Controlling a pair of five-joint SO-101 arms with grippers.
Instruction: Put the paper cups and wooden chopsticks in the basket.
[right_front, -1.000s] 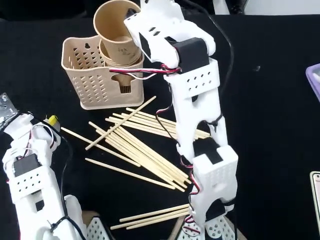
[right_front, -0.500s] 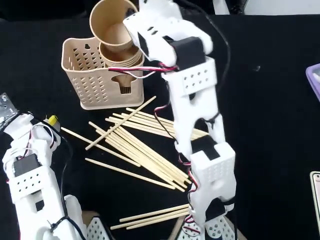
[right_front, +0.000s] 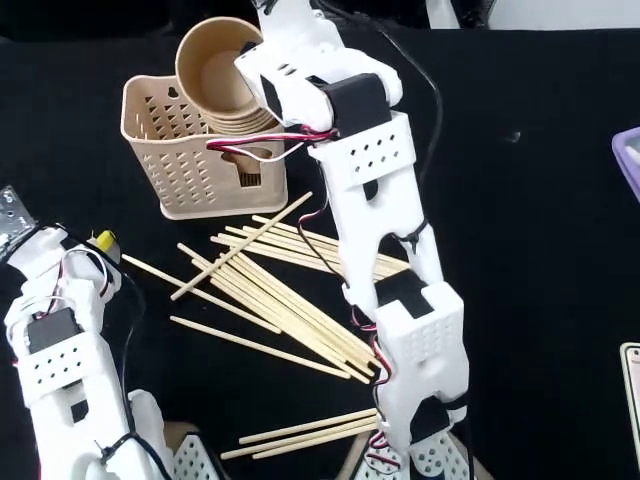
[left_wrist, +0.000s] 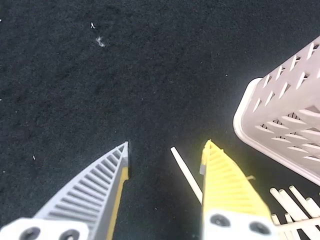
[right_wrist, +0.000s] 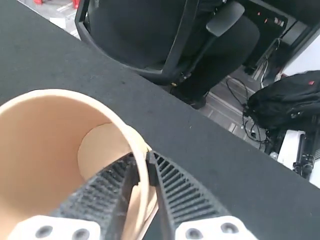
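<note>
Our right hand (right_wrist: 141, 159) pinches the rim of a paper cup (right_wrist: 50, 150). We judge the basket (right_front: 170, 165) just below, the cup tilted.

right gripper (right_wrist: 147, 159) shifts left over the basket (right_front: 180, 165), carrying the paper cup (right_front: 215, 72) with it, cup sinks lower, tips further over, closes onto the stacked cups (right_front: 248, 124)

Bright, even light leaves only faint shadows on the black table (right_front: 520, 250).
</note>
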